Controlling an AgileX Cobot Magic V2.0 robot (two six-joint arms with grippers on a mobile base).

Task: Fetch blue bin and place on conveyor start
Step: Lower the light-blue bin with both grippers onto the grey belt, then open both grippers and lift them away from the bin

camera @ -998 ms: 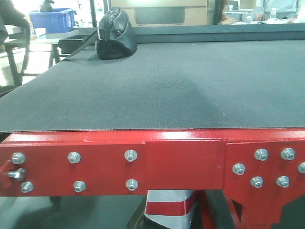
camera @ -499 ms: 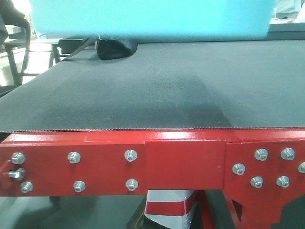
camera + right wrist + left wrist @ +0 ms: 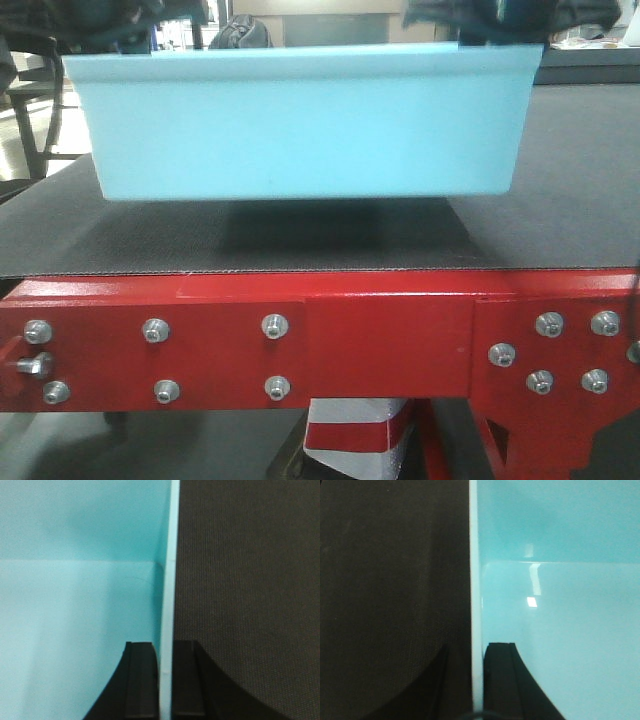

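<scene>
**Now lower: blue bin over the conveyor start, clamped at both ends**

Broadest in the front view is the conveyor start (image 3: 570, 215), its black textured belt running back from a glossy red frame plate (image 3: 390, 340). Over the near part of the belt sits the blue bin (image 3: 300, 125), level, its long wall facing the camera and its flared rim uppermost. A dense shadow lies on the belt directly beneath it. Whether the base touches the belt or hangs just above it cannot be told from these views.

A second ago the belt carried no bin, and a black bag (image 3: 240, 28) stood in plain sight at the far end, left of centre. Half a second ago the bin was only a pale band across the top of the picture. Its whole front wall now shows, much lower, and only the crown of the bag peeks over the rim. The frame and belt have not moved.

The left end effector (image 3: 476, 652) is clenched on the bin's left end wall, one dark finger (image 3: 502, 680) inside the tub and the other outside over the belt. The right end effector (image 3: 166, 650) grips the right end wall the same way, with one finger (image 3: 142, 680) inside and one outside.

Silver hex bolts (image 3: 274, 325) stud the red plate.
</scene>
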